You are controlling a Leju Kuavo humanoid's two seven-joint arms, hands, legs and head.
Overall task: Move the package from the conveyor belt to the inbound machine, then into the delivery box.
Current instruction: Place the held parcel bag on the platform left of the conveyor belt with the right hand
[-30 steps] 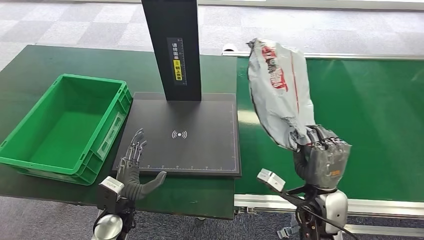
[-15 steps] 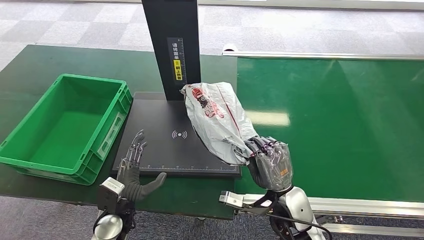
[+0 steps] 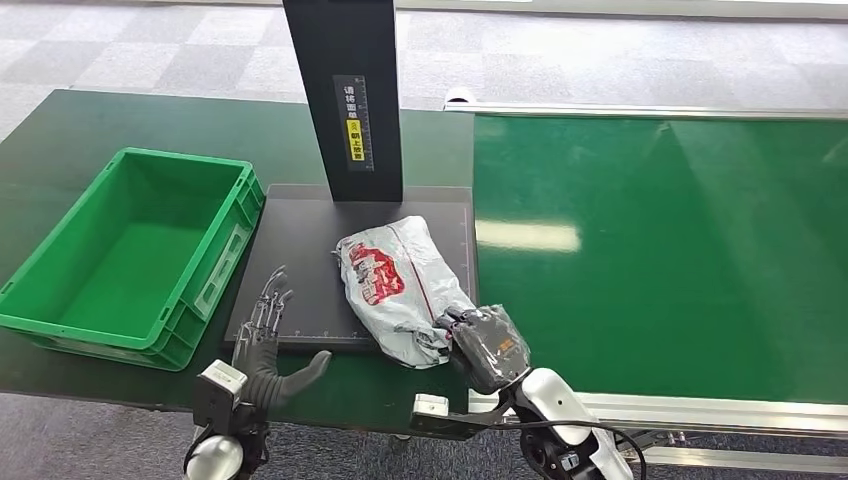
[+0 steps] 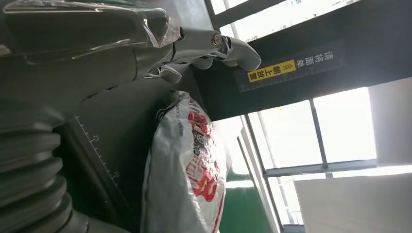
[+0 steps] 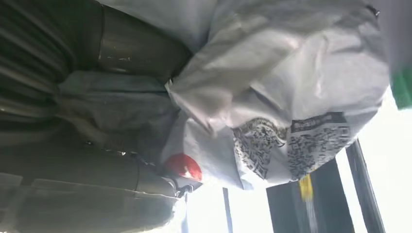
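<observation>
Lowered from mid-air over the conveyor belt [image 3: 660, 250] a second ago, the package [image 3: 400, 285] now lies flat on the black plate of the inbound machine [image 3: 300, 240], printed red-and-white side up, its near end hanging just past the plate's front edge. From my remote station I see the right hand [image 3: 487, 345] at that near end, its fingers [image 3: 462, 325] curled around the crumpled grey plastic and holding it; my right wrist camera shows the same bunched film pressed against the hand, with a block of dark codes printed on the bag. Half a second ago the bag was still held in the air in front of the machine's black post [image 3: 345, 95]; now it rests well in front of the post, near the plate's conveyor-side edge.

The left hand [image 3: 268, 352] has hardly shifted over the second. It hovers at the plate's front corner on the side away from the conveyor, fingers [image 3: 268, 305] spread and holding nothing, thumb stretched toward the package but apart from it. My left wrist camera looks past those open fingers at the bag lying on the ruled plate.

The green delivery box [image 3: 200, 290] sits on the dark desk [image 3: 80, 130] just beside the machine, on the side opposite the conveyor.
</observation>
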